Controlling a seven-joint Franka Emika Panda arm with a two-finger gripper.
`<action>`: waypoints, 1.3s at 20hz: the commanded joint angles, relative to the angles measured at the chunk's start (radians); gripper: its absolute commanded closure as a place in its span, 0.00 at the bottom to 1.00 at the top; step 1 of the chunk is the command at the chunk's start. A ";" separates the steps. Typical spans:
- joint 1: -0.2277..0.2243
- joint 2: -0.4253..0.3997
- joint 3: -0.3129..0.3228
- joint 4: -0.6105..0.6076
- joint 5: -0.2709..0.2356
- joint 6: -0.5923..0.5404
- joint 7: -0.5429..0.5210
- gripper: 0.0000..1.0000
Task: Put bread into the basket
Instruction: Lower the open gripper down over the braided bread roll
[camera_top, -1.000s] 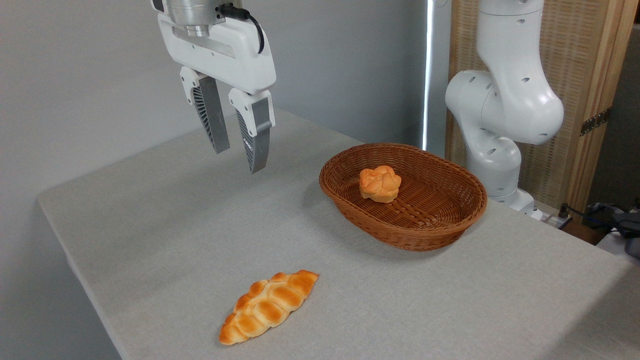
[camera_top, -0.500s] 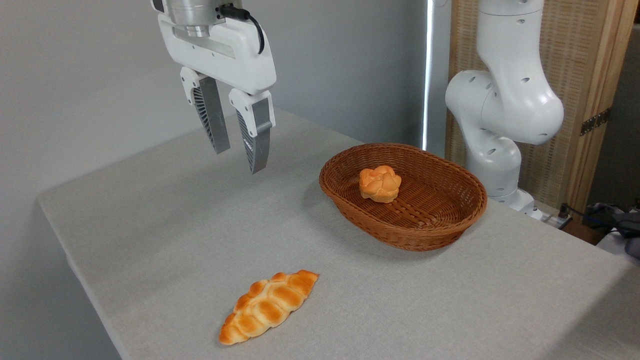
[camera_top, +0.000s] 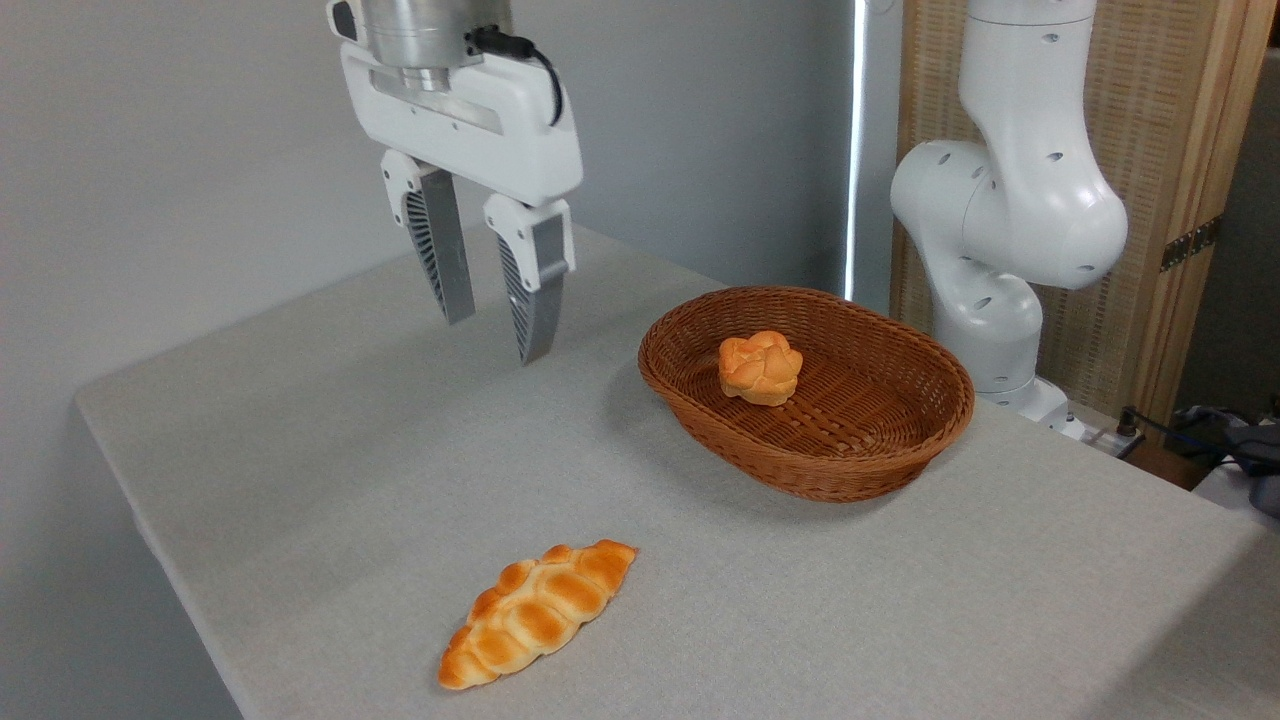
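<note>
The long braided bread (camera_top: 538, 612) lies on the grey table near its front edge, slanting from lower left to upper right. The oval wicker basket (camera_top: 900, 440) stands to the right and farther back. My gripper (camera_top: 497, 336) hangs in the air well above the table, to the left of the basket and far behind the bread. Its two grey fingers (camera_top: 535, 290) are apart with nothing between them, so it is open.
A small round knotted bun (camera_top: 760, 367) sits inside the basket, towards its left side. The robot's white base (camera_top: 1000, 250) rises behind the basket at the right. The table's left edge (camera_top: 110, 470) drops off near the bread.
The gripper has shifted slightly to the right and a little lower, still open. The bread, the bun and the basket have not moved.
</note>
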 joint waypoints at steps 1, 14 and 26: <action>-0.001 -0.033 0.025 -0.086 0.011 0.116 0.034 0.00; 0.028 -0.017 0.027 -0.190 0.011 0.218 0.042 0.00; -0.001 -0.014 0.016 -0.290 -0.001 0.386 0.042 0.00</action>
